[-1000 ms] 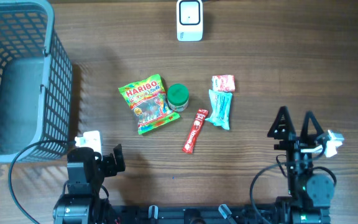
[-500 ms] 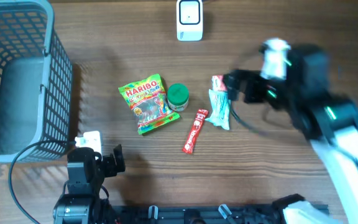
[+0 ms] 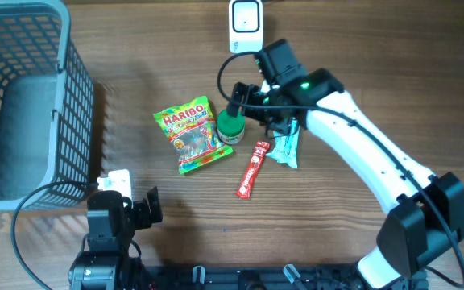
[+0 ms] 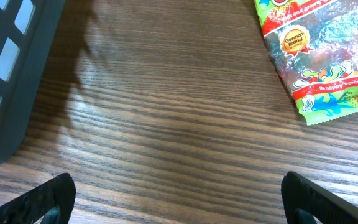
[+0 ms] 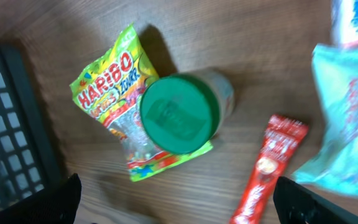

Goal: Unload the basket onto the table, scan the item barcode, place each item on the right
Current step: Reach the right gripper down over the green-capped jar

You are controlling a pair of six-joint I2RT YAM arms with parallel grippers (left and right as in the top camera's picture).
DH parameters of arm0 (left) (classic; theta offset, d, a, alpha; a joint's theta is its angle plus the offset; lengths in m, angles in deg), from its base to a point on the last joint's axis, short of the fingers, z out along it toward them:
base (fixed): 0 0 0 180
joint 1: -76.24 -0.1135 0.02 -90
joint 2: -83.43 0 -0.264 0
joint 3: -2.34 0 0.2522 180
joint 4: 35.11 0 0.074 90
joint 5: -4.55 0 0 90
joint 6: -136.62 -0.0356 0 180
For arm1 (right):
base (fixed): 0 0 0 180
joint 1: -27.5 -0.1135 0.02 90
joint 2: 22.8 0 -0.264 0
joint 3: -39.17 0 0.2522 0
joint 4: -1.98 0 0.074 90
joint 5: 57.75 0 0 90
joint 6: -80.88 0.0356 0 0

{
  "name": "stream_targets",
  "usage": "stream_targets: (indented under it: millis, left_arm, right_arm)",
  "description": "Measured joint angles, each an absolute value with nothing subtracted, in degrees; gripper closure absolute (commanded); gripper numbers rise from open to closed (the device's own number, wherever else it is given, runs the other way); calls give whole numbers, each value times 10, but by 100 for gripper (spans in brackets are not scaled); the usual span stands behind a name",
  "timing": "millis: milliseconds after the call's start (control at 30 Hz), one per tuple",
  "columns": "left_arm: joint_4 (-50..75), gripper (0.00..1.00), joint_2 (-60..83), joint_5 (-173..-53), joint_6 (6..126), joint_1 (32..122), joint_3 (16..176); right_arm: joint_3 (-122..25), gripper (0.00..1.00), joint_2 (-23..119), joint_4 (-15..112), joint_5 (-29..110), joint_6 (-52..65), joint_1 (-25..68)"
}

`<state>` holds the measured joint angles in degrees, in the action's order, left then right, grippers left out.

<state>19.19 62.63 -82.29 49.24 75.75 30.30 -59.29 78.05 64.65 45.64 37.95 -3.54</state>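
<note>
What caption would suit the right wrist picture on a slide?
Open right gripper poised over a green-lidded jar, beside a Haribo bag and a red sachet.

surface: brown wood-grain table (image 3: 425, 64) | grain: runs left-right | light: even, soft shadows on wood

a green-lidded jar (image 3: 230, 123) on a brown, wood-grained table (image 3: 135, 48). touching the jar, a green, yellow and red haribo bag (image 3: 190, 134); near the jar, a red stick sachet (image 3: 252, 168) and a pale teal pouch (image 3: 285, 145).
</note>
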Motion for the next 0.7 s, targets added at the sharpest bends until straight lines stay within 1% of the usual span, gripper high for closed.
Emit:
stream_targets:
  millis: [100,167,267,333,433,533,700]
  left_arm:
    - [192,0,626,-823,492,757,303]
    - [192,0,626,-823,492,757,303]
    - [192,0,626,-823,492,757,303]
    - [192,0,626,-823,492,757,303]
    - [192,0,626,-823,492,757,303]
    - [192,0,626,-823,492,757,303]
    - [192,0,626,-823,492,757,303]
  right_arm:
    - [-593,1,782,638,437,474,-48]
    - [-599,1,788,632,431,510,-49]
    - [-666,1,851,658,431,524,-56]
    - [-732,1,916,704,427,528,-67]
    - [-789,1,982,762,424,539,-78]
    - [-801,0,1005,787,421,562,-78]
    - [-801,0,1005,790,420,585,-78]
